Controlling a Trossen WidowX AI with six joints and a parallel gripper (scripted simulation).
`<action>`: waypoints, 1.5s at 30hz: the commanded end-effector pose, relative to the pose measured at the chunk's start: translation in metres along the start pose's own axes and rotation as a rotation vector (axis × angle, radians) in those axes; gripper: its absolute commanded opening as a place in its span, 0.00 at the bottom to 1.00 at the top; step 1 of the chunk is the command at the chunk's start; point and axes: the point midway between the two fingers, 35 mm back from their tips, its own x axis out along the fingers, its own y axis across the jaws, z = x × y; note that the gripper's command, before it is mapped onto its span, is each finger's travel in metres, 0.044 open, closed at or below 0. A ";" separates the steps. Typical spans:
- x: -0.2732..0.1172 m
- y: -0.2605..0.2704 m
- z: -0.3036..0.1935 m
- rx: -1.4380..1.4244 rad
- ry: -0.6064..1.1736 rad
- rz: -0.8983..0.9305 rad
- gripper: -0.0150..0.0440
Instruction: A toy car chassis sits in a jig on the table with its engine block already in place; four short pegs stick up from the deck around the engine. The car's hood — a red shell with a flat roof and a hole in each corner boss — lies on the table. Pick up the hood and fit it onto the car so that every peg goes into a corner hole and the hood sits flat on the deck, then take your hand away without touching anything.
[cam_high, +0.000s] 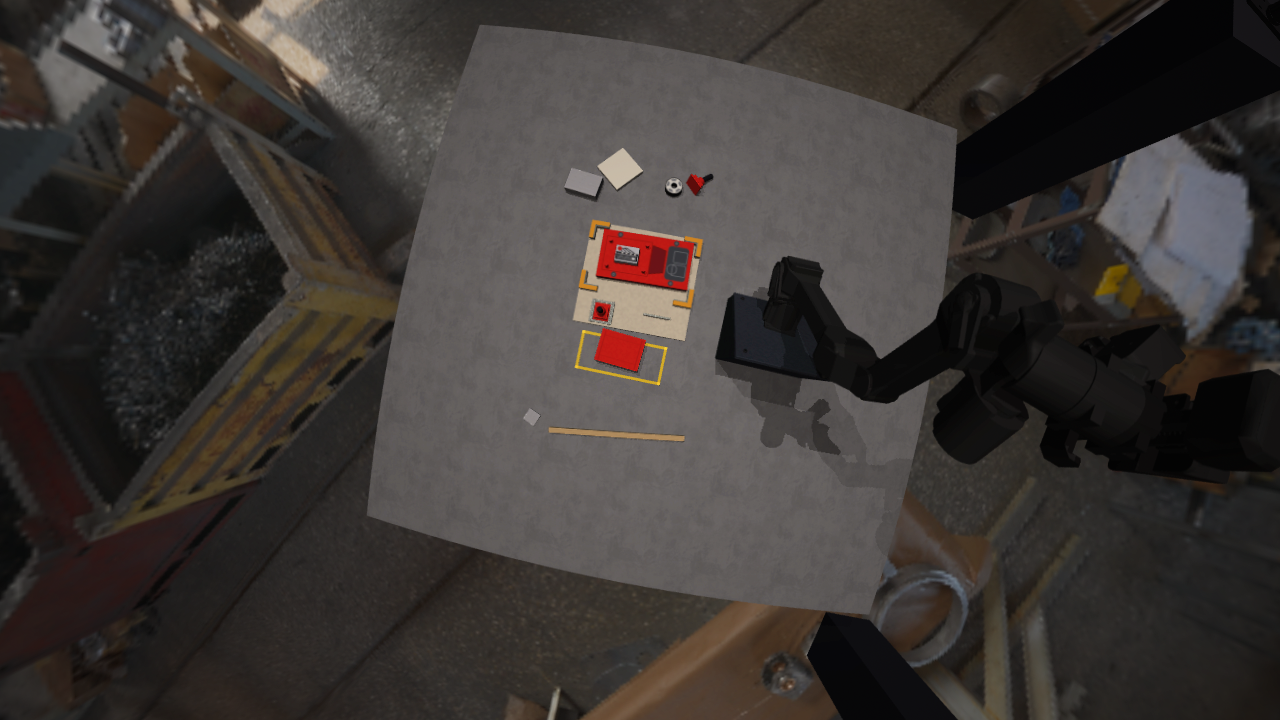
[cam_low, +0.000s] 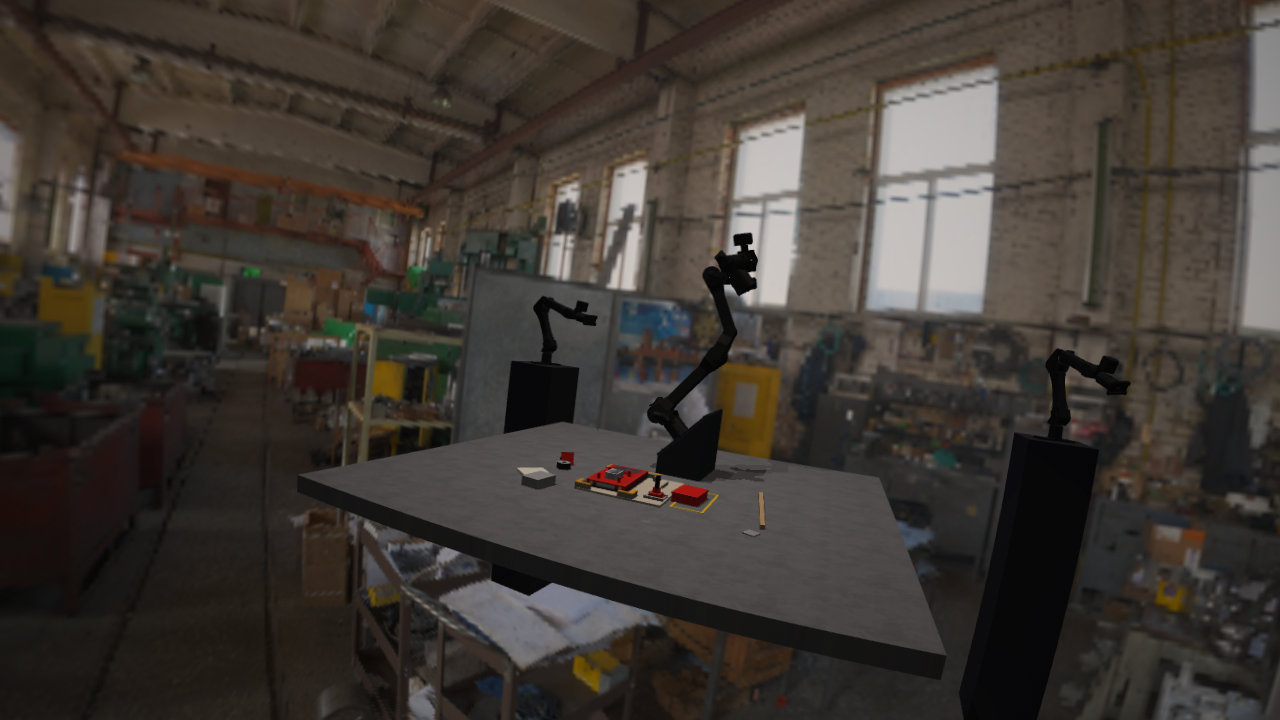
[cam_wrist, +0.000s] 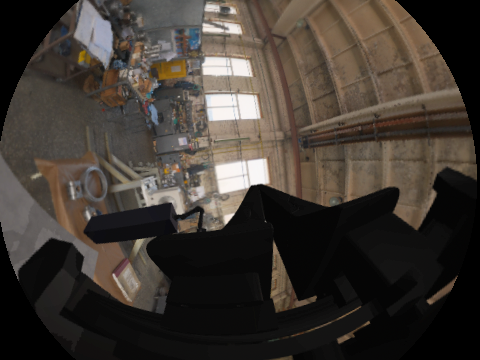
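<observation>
The red hood (cam_high: 619, 350) (cam_low: 690, 494) lies on the table inside a yellow outline (cam_high: 663, 365), turned slightly against it, roof up. The red car chassis (cam_high: 657, 259) (cam_low: 634, 475) sits between the orange corners of the jig (cam_high: 686, 298), with the grey engine block (cam_high: 627, 255) on its deck. Small dark pegs stand around the engine block; they are too small to judge closely. My gripper (cam_low: 746, 283) (cam_wrist: 256, 190) is shut and empty, raised high above the table and far from the hood. The wrist view shows the hall, the fingers, a strip of the table and another arm on its stand, no hood or chassis.
A red part with a black top (cam_high: 601, 311) and a thin rod (cam_high: 656, 315) lie between chassis and hood. A grey block (cam_high: 583, 182), cream tile (cam_high: 620, 168), wheel (cam_high: 673, 184) and red-black part (cam_high: 695, 183) lie beyond the chassis. A wooden strip (cam_high: 615, 434) and grey chip (cam_high: 530, 416) lie past the hood.
</observation>
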 end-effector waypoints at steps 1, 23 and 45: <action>0.000 0.000 0.001 -0.003 -0.001 -0.001 0.30; -0.003 -0.049 0.204 -0.563 -0.205 -0.240 1.00; -0.076 -0.033 0.419 -1.067 -0.509 -0.593 1.00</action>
